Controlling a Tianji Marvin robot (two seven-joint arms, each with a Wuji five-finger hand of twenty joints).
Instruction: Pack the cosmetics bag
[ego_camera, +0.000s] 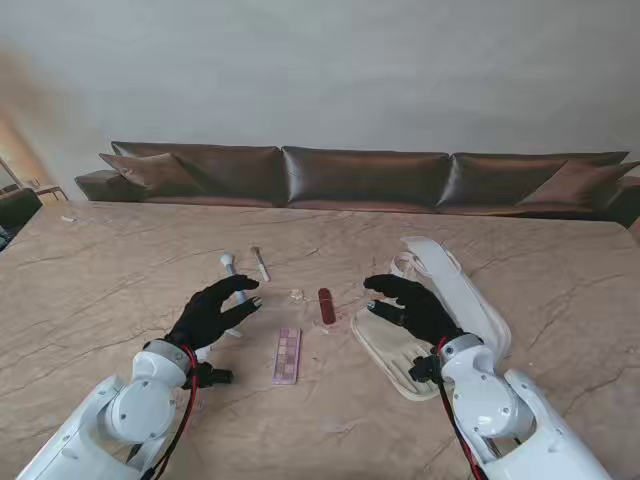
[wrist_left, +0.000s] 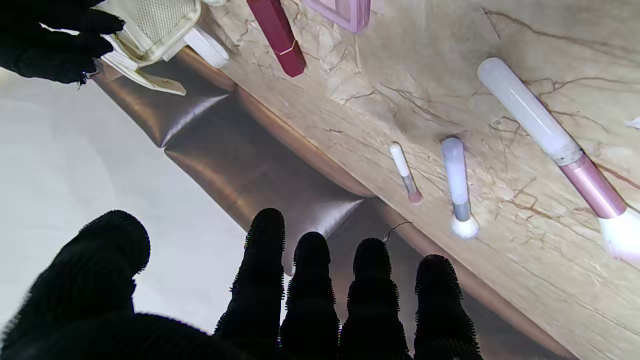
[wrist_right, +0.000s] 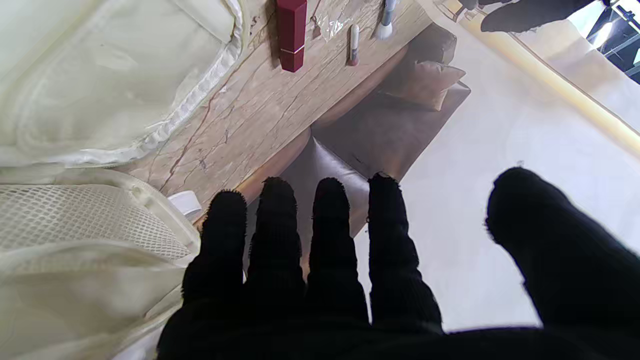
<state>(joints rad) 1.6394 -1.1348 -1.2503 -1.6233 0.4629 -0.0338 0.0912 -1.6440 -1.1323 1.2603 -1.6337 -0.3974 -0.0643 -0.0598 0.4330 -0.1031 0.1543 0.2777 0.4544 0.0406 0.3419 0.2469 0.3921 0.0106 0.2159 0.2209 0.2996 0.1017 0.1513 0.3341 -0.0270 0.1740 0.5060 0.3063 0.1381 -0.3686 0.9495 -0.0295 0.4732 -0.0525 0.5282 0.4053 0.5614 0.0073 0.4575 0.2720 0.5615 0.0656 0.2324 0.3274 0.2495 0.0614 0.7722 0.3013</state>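
The cream cosmetics bag (ego_camera: 468, 300) lies unzipped and spread on the table's right side, its mesh pocket (wrist_right: 75, 220) showing. My right hand (ego_camera: 410, 305) hovers over the bag's near half, open and holding nothing. My left hand (ego_camera: 212, 312) is open over the table's left side, above a large pink-handled brush (wrist_left: 555, 145). A dark red lipstick (ego_camera: 327, 306) lies between the hands, a pink eyeshadow palette (ego_camera: 287, 356) nearer to me. Two smaller brushes (ego_camera: 232, 268) (ego_camera: 260, 264) lie farther off.
A crumpled bit of clear wrap (ego_camera: 296, 296) lies left of the lipstick. A brown leather sofa (ego_camera: 365, 177) runs along the table's far edge. The marble table (ego_camera: 120, 260) stretches wide on both sides.
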